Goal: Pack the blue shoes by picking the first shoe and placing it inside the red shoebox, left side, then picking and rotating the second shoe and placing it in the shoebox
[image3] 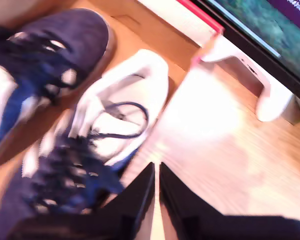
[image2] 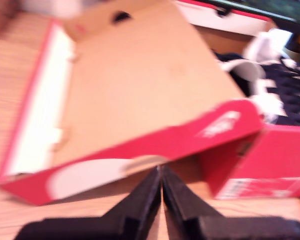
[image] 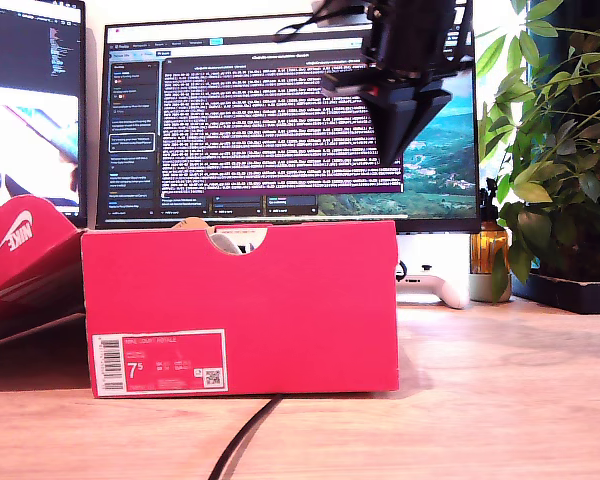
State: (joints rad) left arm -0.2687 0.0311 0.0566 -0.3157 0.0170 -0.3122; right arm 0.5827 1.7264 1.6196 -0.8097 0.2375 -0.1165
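Observation:
The red shoebox (image: 240, 300) stands mid-table with its white 7.5 label (image: 160, 362) facing the exterior camera. A bit of white shoe shows through its half-round notch (image: 236, 240). Both blue shoes lie inside the box side by side: one shows its dark toe (image3: 65, 45), the other its laces and white lining (image3: 122, 95). My second gripper (image3: 156, 167) is shut and empty, hanging high above the box's end at the exterior view's right (image: 395, 140). My first gripper (image2: 161, 172) is shut on nothing and faces the open lid (image2: 140, 85). The shoes (image2: 285, 85) lie beyond the lid.
The red lid (image: 20, 260) with a white swoosh leans open at the exterior view's left. Behind the box stand a monitor (image: 280, 110) and a white controller (image: 435, 285). A potted plant (image: 560, 150) fills the exterior view's right. A black cable (image: 245, 440) runs along the wooden table.

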